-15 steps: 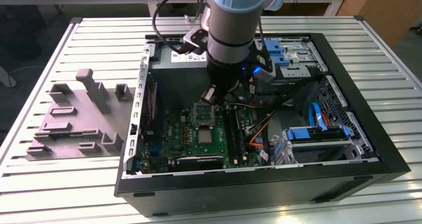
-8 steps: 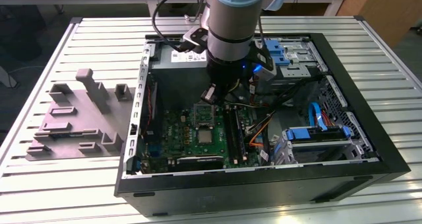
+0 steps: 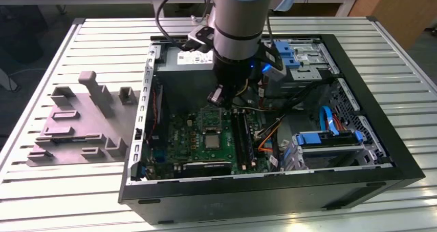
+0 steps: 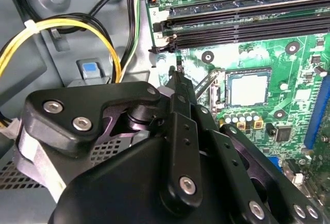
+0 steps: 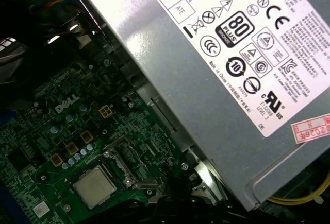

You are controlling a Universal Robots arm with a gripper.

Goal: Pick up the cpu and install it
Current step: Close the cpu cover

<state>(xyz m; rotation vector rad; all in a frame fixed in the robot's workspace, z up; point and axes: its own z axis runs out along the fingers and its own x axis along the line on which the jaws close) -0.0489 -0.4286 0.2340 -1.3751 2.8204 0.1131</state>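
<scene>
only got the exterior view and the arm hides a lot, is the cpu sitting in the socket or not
Observer: Yes. In the second wrist view the cpu lies flat inside the socket frame on the green board.
Operator: is the gripper touching it
Observer: No. In that view the gripper is apart from the cpu, to one side of the socket, near the end of the black memory slots.
Operator: anything between them
Observer: A thin metal lever slants up beside the socket frame, between the gripper and the cpu. Whether the gripper touches it I cannot tell.
</scene>
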